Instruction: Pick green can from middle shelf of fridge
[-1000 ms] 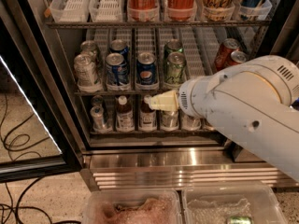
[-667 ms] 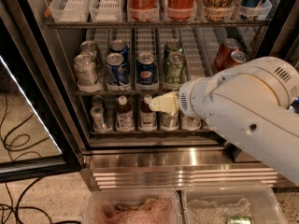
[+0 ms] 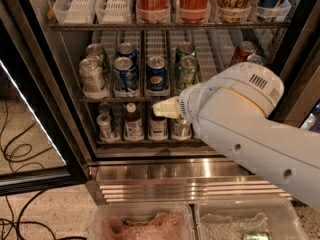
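Gripper (image 3: 166, 108) is hovering at the mouth of the fridge (image 3: 175, 171), its pale tip sitting just in front of and slightly below the front edge of the middle shelf (image 3: 127, 98). Whether it is apart or together, I cannot tell, since only that cream tip is poking out from the wrist. It is holding nothing that shows.

The green can (image 3: 187, 73) is standing upright on the middle shelf, at the front of its lane. From the gripper it is lying up, a little to the right and deeper in, near but not touching. Its long axis is running vertical, so the approach is looking like a rise and a push inward to meet the can's side. Directly above the gripper is a Pepsi can (image 3: 156, 74), the green can's left neighbour, and that is the one to avoid.

A second green can (image 3: 184, 50) is waiting behind the first. The arm (image 3: 250, 129) is blocking the shelf's right end, half covering the red cans (image 3: 246, 51) and brushing across the green can's base. Bottles (image 3: 133, 124) are crowding the rack below the gripper.
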Controlling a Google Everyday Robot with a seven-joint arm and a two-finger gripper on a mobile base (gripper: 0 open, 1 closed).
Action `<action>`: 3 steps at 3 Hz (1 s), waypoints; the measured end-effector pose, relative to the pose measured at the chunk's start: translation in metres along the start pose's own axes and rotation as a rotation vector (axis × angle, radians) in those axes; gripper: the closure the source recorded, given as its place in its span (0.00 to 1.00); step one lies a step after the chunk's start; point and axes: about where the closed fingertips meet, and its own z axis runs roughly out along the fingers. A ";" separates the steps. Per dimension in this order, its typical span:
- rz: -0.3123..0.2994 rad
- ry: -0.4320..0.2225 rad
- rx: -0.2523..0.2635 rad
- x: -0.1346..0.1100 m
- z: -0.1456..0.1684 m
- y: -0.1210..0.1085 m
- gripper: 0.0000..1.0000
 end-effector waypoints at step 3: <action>-0.003 -0.013 0.112 0.004 0.007 0.004 0.00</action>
